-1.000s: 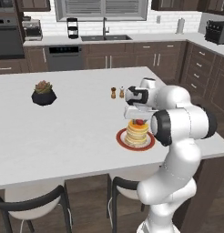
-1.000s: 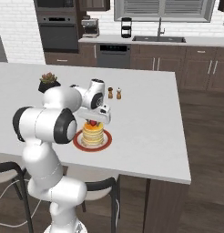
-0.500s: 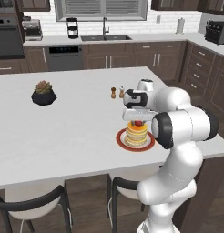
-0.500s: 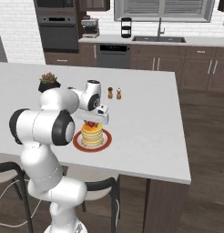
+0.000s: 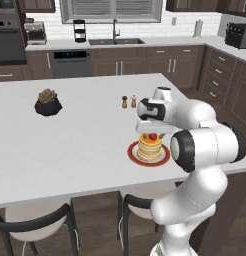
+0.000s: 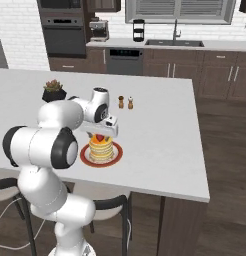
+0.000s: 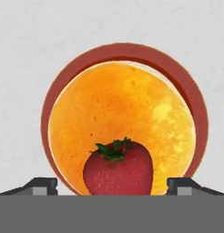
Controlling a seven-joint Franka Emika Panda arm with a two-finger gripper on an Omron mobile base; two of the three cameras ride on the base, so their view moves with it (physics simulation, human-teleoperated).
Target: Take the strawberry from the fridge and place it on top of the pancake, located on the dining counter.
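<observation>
The strawberry (image 7: 117, 168), red with a green leafy cap, rests on the orange top of the pancake (image 7: 123, 118) stack, toward one edge. The stack sits on a round red-orange plate (image 7: 186, 91) on the white dining counter (image 5: 85, 145). My gripper (image 7: 111, 184) hangs straight above it, open, with its fingertips (image 7: 41, 184) wide apart on either side of the berry and clear of it. From the base, the gripper (image 5: 153, 132) hovers just over the strawberry (image 5: 153, 136) and pancake (image 5: 149, 146); the right base view has the same gripper (image 6: 100, 134), strawberry (image 6: 99, 138) and pancake (image 6: 100, 149).
Two small shakers (image 5: 129, 102) stand behind the plate, and a dark potted plant (image 5: 48, 101) sits at the far left of the counter. The counter's front edge is close to the plate, with dark-backed stools (image 5: 40, 225) below. Brown cabinets and a sink line the back wall.
The jaws have opened wide and let go of the strawberry, which now lies on the pancake. The hand stays just above the stack.
</observation>
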